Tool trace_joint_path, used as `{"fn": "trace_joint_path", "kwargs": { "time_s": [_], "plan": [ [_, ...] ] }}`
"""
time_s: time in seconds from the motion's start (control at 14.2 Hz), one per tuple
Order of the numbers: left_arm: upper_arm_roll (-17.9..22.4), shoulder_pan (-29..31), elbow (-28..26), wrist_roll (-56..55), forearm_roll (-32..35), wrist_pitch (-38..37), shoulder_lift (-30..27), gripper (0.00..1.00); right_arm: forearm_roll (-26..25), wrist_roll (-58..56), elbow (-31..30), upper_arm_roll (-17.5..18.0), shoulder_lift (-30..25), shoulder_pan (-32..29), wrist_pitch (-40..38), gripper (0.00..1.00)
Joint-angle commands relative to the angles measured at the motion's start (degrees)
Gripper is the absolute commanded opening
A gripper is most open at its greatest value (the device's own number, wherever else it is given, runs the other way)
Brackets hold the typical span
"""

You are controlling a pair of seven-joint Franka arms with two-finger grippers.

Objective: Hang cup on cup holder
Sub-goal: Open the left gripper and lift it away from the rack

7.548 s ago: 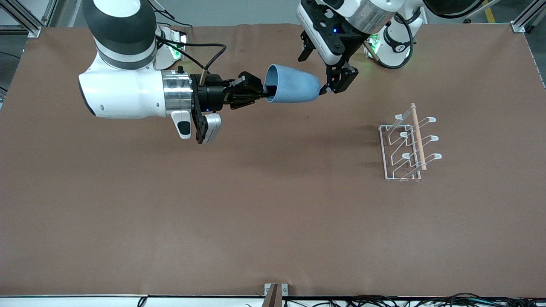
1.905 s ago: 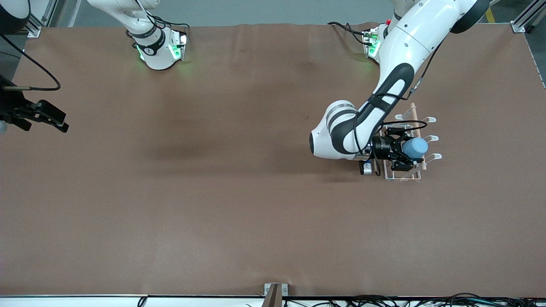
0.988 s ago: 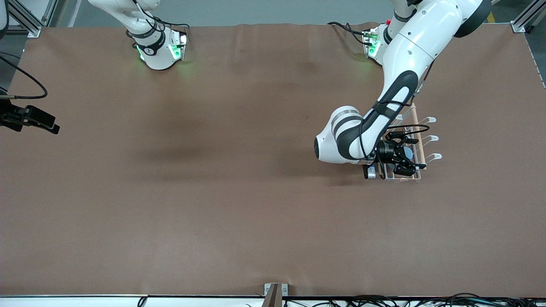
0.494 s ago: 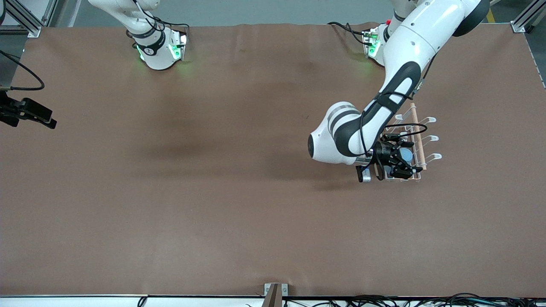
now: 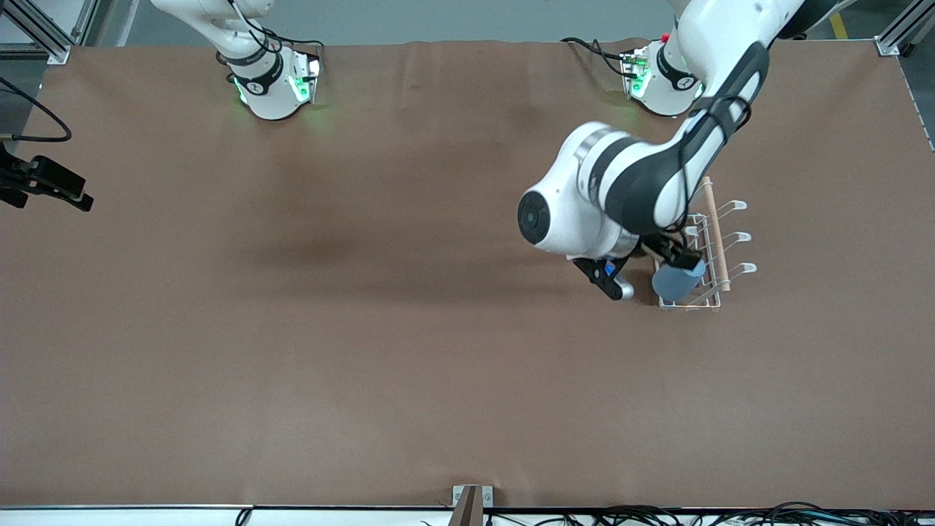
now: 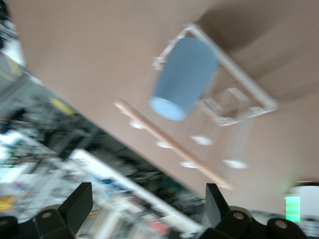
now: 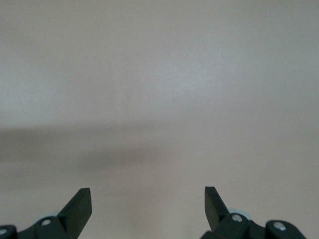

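The cup [image 5: 678,281] hung upside down on a prong of the cup holder [image 5: 712,292], at the rack's end nearer the front camera. The left gripper [image 6: 149,201] hovered above the rack with its fingers spread wide and empty, the cup clear of them. The right gripper [image 7: 148,199] waited, likewise spread and empty, over the right arm's end of the table [image 5: 365,329].

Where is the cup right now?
The cup hangs on the cup holder at the left arm's end of the table, on a prong at its front-camera end; the open left gripper is clear of it.
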Motion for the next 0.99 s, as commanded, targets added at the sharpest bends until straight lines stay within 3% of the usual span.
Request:
{"fn": "trace_joint_path", "kwargs": {
  "time_s": [0.0, 0.35, 0.92],
  "plan": [
    [0.03, 2.63, -0.60, -7.01, -10.76, -0.50, -6.68, 1.00, 0.86, 0.26, -0.76, 0.89, -1.04, -0.11, -0.12, 1.00],
    [-0.24, 11.07, 0.37, -8.69, -24.92, -0.60, -14.94, 1.00, 0.86, 0.26, -1.02, 0.98, -1.13, 1.30, -0.20, 1.00],
    [0.02, 19.78, 4.15, -10.53, -27.23, 0.63, -22.16, 1.00, 0.86, 0.52, -1.55, 0.89, -1.48, 1.92, -1.35, 1.00]
  ]
}}
